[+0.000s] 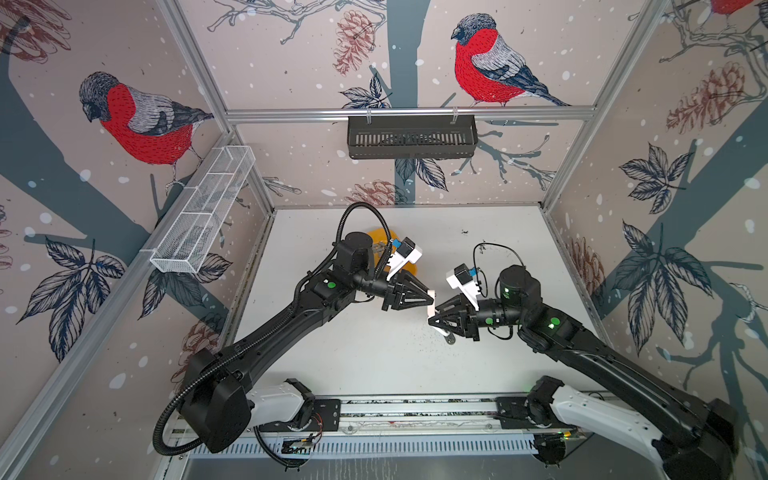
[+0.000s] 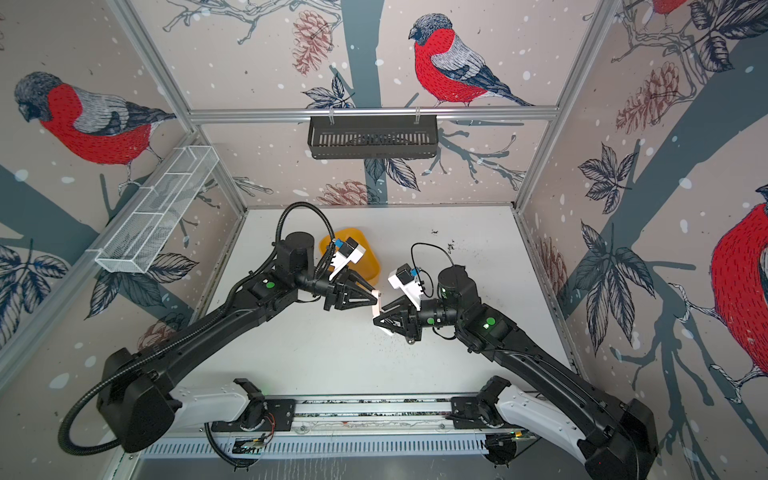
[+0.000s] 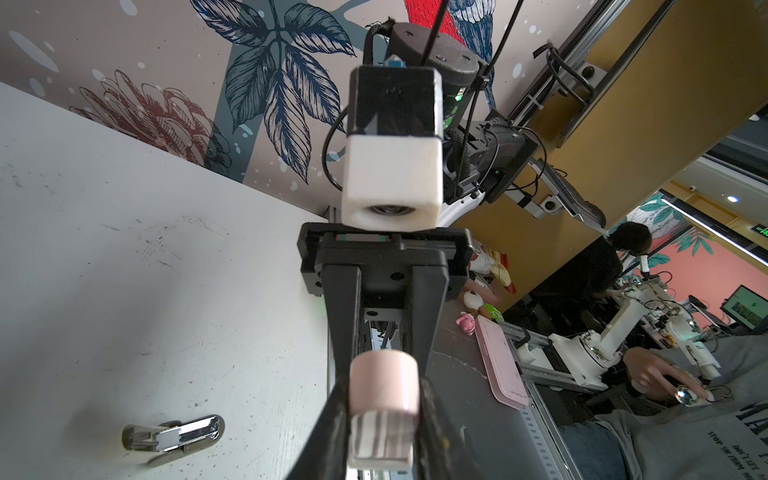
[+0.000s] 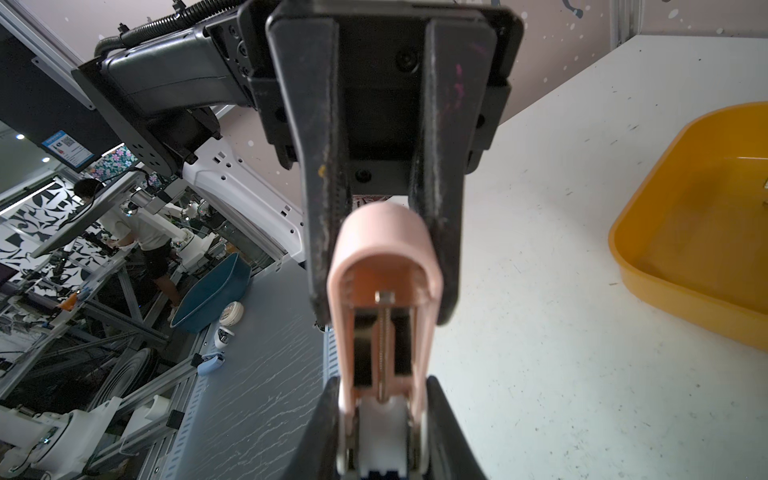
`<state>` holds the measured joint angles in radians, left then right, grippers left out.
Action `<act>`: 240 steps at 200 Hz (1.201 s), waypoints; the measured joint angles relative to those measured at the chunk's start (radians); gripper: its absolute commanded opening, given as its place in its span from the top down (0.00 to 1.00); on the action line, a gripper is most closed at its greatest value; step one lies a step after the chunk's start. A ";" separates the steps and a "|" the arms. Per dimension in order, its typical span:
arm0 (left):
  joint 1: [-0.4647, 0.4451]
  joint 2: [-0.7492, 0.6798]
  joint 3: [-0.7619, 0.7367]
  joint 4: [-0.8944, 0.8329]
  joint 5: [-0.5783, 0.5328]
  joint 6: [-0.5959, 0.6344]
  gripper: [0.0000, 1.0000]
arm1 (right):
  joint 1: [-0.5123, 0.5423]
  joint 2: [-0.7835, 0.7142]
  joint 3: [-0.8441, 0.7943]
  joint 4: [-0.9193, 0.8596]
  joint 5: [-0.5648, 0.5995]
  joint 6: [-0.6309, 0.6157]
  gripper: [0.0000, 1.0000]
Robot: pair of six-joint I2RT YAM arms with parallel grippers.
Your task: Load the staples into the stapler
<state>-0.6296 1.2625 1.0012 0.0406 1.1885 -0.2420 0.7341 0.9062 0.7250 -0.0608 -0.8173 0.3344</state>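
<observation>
Pink plastic stapler (image 4: 384, 266), spring rod showing, bridges both grippers at frame centre. The right gripper (image 1: 431, 321) clamps its white end, probably steadying it for loading. Whether the left gripper (image 1: 433, 300) pinches or merely flanks it cannot be told. Staples discernible in the yellow tray.

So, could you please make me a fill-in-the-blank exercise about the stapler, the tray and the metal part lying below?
1. The mini stapler between the left hand and the right hand is ____ in colour.
2. The plastic tray is ____ in colour.
3. The shiny metal part lies on the white ____.

Missing words: pink; yellow; table.
</observation>
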 measured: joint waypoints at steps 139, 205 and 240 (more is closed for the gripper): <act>0.039 -0.543 -0.230 -0.222 -0.605 -0.009 0.02 | 0.300 0.045 -0.026 -0.063 0.796 0.121 0.81; 0.039 -0.724 -0.320 -0.289 -0.651 0.045 0.02 | 0.405 0.276 0.005 -0.031 1.080 0.261 0.84; 0.039 -0.776 -0.335 -0.305 -0.736 0.058 0.03 | 0.445 0.405 0.023 -0.008 1.132 0.291 0.84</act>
<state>-0.5907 0.4866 0.6659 -0.2646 0.4526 -0.1844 1.1790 1.3113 0.7483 -0.0692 0.3149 0.6258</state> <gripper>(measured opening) 0.976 0.287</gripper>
